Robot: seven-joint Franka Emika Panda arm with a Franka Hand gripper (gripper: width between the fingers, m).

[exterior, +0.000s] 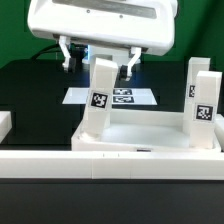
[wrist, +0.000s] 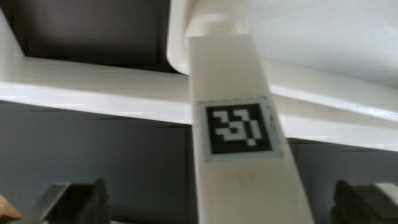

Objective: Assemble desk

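Exterior and wrist views of a desk kit partway through assembly. Nearest the exterior camera, the long white rail [exterior: 110, 160] runs across in front of the desk tabletop [exterior: 150, 135], a shallow rimmed white tray lying upturned on the dark work surface. Three tagged legs rise from the desk tabletop: a leg [exterior: 100, 100] [wrist: 231, 120] at its corner toward the exterior view's left, leaning slightly, and two legs [exterior: 202, 100] at its edge toward the exterior view's right. Beyond the desk tabletop lies the marker board [exterior: 115, 97]. The end effector [exterior: 98, 62] [wrist: 222, 205] hangs over the top of the leaning leg with its fingers [wrist: 77, 200] spread wide, standing clear of the leg on either side; it grips nothing. The parts look like rigid, light, smooth plastic, so a leg is likely to slip or tip under a loose hold; the flat opposite faces of its upper half, above the tag, seem the soundest place to grasp. Whether this leg is fully seated in its socket cannot be told.
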